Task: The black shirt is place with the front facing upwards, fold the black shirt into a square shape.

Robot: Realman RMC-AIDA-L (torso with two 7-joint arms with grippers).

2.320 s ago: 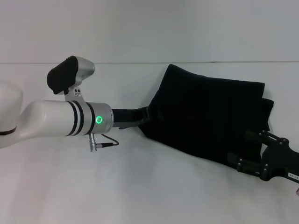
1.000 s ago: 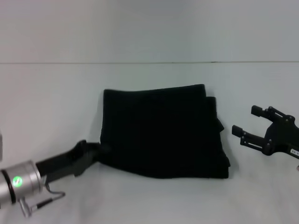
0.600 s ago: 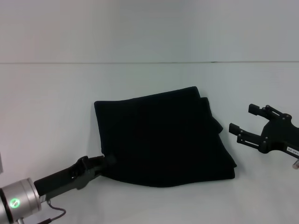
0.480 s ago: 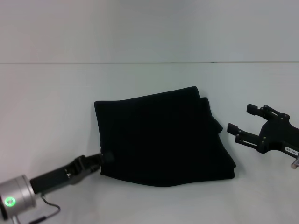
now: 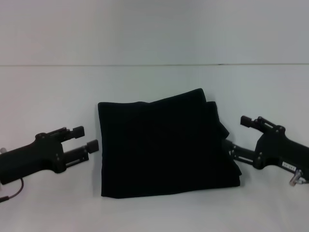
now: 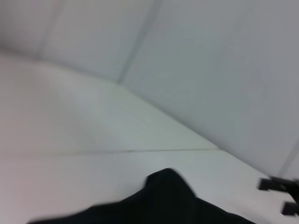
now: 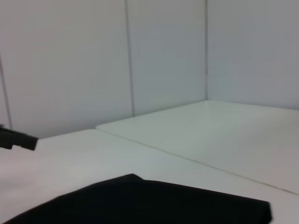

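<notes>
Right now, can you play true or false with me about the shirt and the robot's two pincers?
1. The shirt is folded into a roughly square pile on the table. True.
2. The left pincer is squeezing the shirt's edge. False: it is open and sits just beside the shirt, not gripping it.
3. The right pincer is open. True: it is at the shirt's other side.
4. White letters show on top of the shirt. False: only plain black cloth shows.
5. Both pincers are on the same side of the shirt. False: one is on each side.
</notes>
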